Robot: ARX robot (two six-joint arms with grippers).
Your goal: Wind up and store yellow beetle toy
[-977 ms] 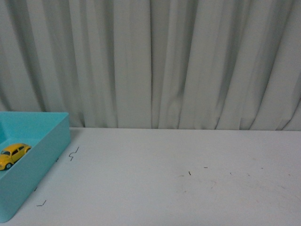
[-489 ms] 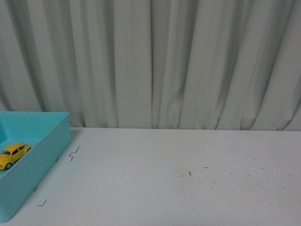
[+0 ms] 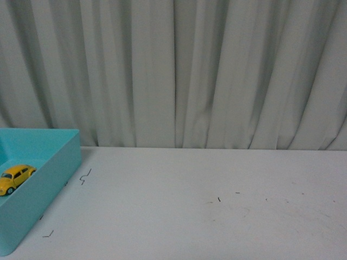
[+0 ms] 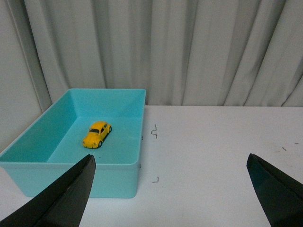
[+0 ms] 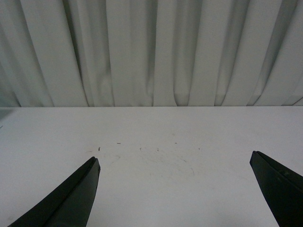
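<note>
dim, even, soft light; faint shadows; slightly grainy.

A white table (image 3: 206,216) carries a turquoise bin (image 3: 51,179) at its left edge, before a pale pleated curtain (image 3: 190,70). Small dark corner marks (image 3: 85,176) lie on the tabletop just beside the bin, and faint scuffs (image 3: 227,203) sit toward the middle.
</note>
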